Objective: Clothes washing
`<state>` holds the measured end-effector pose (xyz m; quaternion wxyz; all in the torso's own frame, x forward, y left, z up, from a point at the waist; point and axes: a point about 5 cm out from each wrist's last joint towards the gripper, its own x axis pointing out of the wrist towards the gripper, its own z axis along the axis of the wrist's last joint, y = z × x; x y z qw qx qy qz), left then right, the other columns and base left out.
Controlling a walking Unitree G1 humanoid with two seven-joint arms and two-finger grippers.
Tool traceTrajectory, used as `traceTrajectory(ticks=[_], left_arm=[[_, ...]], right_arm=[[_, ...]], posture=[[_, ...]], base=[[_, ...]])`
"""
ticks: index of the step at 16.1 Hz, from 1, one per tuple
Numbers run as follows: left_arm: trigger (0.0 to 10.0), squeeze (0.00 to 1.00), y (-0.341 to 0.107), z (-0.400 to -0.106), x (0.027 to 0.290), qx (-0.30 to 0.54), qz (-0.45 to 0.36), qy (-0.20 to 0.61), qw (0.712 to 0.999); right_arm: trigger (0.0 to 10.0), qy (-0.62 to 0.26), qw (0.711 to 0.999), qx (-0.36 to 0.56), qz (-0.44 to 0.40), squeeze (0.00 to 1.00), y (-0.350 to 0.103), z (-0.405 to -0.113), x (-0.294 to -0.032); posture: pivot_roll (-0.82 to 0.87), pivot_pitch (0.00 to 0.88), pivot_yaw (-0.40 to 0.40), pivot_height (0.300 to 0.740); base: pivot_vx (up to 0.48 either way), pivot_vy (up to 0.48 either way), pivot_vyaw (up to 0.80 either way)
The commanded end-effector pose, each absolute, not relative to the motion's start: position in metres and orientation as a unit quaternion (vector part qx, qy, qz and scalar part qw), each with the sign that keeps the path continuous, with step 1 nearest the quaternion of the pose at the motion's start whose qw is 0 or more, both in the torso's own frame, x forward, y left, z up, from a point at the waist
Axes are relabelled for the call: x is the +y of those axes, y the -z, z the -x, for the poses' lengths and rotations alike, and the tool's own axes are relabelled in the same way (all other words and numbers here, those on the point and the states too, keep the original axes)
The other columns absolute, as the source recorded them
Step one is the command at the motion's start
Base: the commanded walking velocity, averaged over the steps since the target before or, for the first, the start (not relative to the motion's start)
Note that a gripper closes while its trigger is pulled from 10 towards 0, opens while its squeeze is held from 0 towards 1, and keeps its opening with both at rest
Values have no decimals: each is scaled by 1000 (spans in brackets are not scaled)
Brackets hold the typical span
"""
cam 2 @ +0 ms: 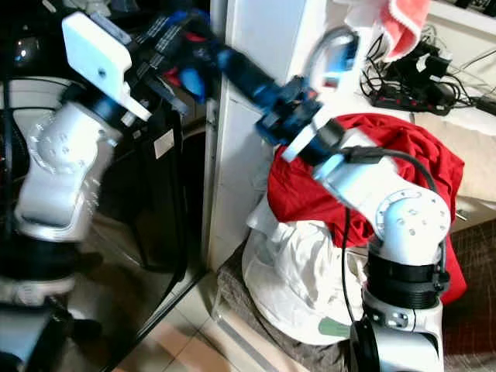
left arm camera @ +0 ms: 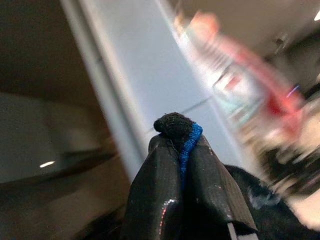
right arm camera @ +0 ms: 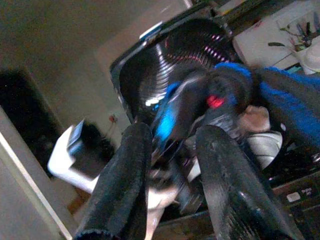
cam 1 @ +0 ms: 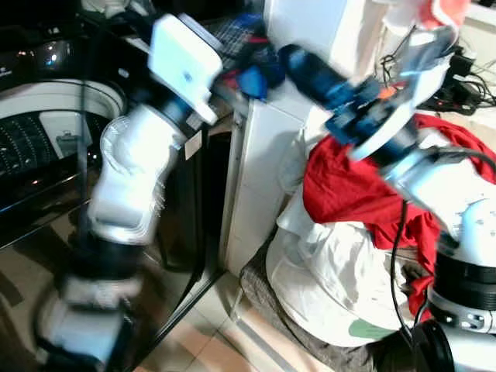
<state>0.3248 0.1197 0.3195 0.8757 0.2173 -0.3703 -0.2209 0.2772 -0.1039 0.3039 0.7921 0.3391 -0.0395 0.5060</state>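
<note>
My left gripper (left arm camera: 179, 145) is shut on a bunched black and blue garment (left arm camera: 186, 140), held up beside the white cabinet (cam 1: 263, 155). The same blue garment (cam 1: 252, 77) shows blurred in the left eye view, past the white camera box on my left wrist. Reaching across from the right, my right gripper (right arm camera: 175, 132) is open, its black fingers (right arm camera: 122, 180) spread and pointing toward the garment and my left gripper. Below and beyond them lies the dark ribbed drum of the washing machine (right arm camera: 170, 65), which sits open-topped at my left (cam 1: 46, 132).
A red garment (cam 1: 349, 186) lies over a full white laundry bag (cam 1: 325, 279) on the floor against the cabinet. Cables and a power strip (cam 2: 403, 85) sit at the back right. A pink cloth (cam 2: 403, 23) hangs above. The floor is tiled.
</note>
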Motion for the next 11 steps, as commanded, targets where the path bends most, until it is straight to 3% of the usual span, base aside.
traceTrajectory(ticks=[1, 2, 3, 4, 5, 6, 7, 8, 11], left_arm=[[0, 0, -334, -341, 143, -366, -266, 148, 879], [0, 0, -343, -359, 167, -339, -326, 95, 877], [0, 0, -347, -388, 198, -237, -424, 44, 873], [0, 0, -333, -403, 218, -119, -472, 28, 873], [10000, 0, -314, -410, 230, -44, -488, 19, 871], [10000, 0, -298, -412, 237, -3, -482, 18, 876], [10000, 0, -287, -412, 245, 21, -511, -9, 859], [10000, 1000, -279, -411, 253, 48, -518, -18, 854], [10000, 1000, -269, -411, 256, 84, -516, -8, 853]], right_arm=[[10000, -518, 810, -38, -272, 0, -307, -272, -98], [10000, -524, 822, -22, -225, 0, -301, -271, -89], [10000, -520, 835, -5, -179, 0, -296, -276, -75], [10000, -507, 851, 5, -134, 0, -292, -281, -67], [10000, -498, 862, 8, -96, 0, -289, -285, -60], [10000, -495, 865, 5, -82, 0, -288, -287, -54], [10000, -494, 866, 3, -81, 0, -288, -287, -50], [10000, -495, 866, 3, -78, 0, -287, -286, -48], [10000, -499, 864, 3, -66, 0, -284, -285, -45]], posture=[[-15, 0, -90, 740], [1, 0, -100, 740], [12, 0, -105, 740], [22, 0, -104, 740], [21, 0, -98, 740], [14, 0, -92, 740], [14, 0, -92, 740], [5, 0, -89, 740], [-2, 0, -90, 740]], base=[[0, 0, 0], [0, 0, 0], [0, 0, 0], [0, 0, 0], [0, 0, 0], [0, 0, 0], [0, 0, 0], [0, 0, 0], [0, 0, 0]])
